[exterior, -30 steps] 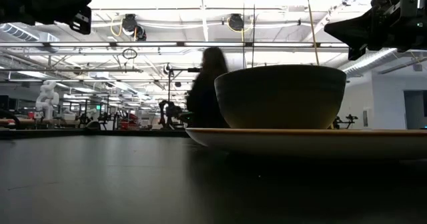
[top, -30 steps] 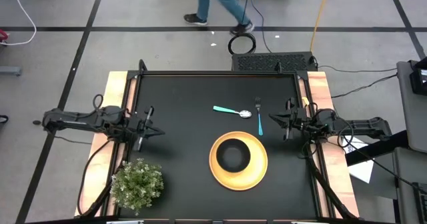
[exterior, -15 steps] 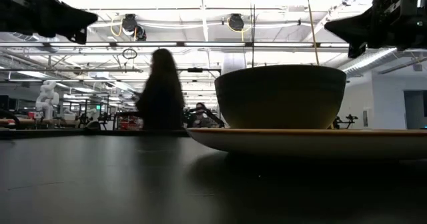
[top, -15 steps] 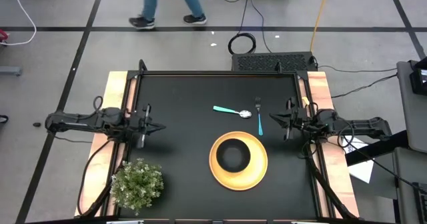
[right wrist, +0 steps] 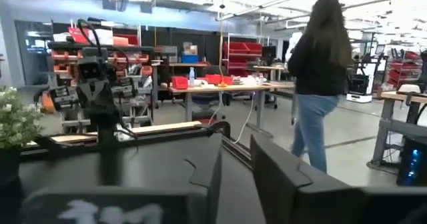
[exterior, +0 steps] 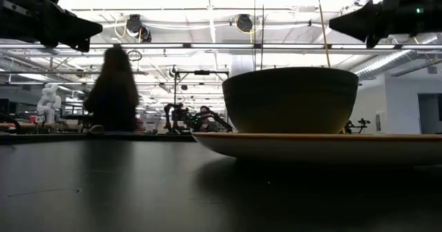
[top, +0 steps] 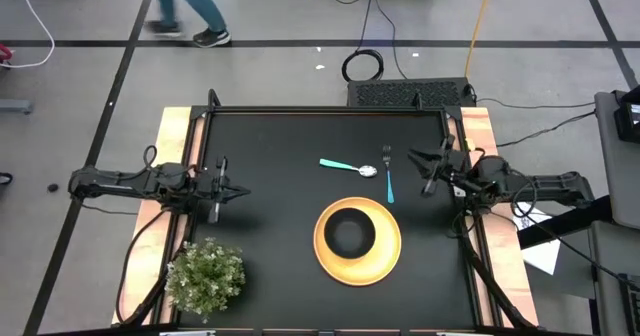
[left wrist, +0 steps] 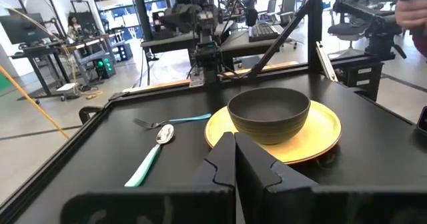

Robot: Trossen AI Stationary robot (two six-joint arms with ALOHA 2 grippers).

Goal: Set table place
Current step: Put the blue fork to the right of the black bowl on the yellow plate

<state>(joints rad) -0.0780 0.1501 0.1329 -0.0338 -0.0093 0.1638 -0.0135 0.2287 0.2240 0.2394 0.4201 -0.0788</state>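
The yellow plate [top: 385,261] lies on the black table [top: 280,136] right of centre. The black bowl [top: 350,233] stands in it; the left wrist view also shows this bowl [left wrist: 269,114]. Beyond the plate lie the teal-handled spoon [top: 347,166] and fork [top: 388,179], flat on the table. My left gripper [top: 238,189] hovers shut near the table's left edge, pointing level at the plate, its fingertips closed together [left wrist: 235,151]. My right gripper [top: 418,162] hovers open near the right edge, just right of the fork, with nothing between its fingers [right wrist: 235,164].
A bushy green potted plant [top: 205,276] stands at the near left corner. Wooden strips [top: 175,136] run along the left and right sides. A person [top: 185,6] walks on the floor beyond the far edge. The table's middle and far left are bare.
My right gripper has risen, tipped its fingers upward and swung a little toward the far edge. My left gripper has sunk slightly. The person beyond the far edge has walked toward the left. Plate, bowl, spoon and fork have stayed put.
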